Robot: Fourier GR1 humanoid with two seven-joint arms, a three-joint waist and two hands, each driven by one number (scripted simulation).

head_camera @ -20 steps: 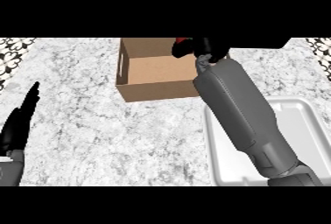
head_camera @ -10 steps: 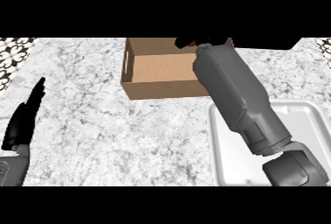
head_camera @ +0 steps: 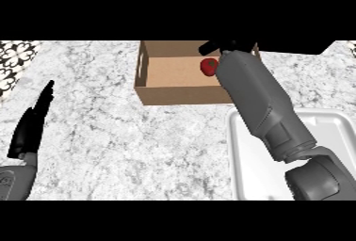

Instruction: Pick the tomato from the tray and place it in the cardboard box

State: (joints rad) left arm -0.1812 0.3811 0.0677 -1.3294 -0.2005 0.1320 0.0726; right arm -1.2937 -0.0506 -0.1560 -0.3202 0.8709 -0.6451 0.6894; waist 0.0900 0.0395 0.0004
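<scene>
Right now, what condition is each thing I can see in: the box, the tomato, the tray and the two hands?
Cardboard box: open at the top, upright on the counter.
Tomato: inside the box, a little right of its middle, beside the right arm.
Tray: on the counter at the right, partly hidden by the right arm.
Right hand: over the box's far right corner; its fingers cannot be made out.
Left hand: open, fingers straight, resting at the left edge.

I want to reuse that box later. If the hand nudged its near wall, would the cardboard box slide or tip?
The cardboard box would probably slide rather than tip: it sits low and wide on the smooth marble counter. It looks light, holding only the tomato, so a small push may shift it. Its thin walls might flex.
</scene>
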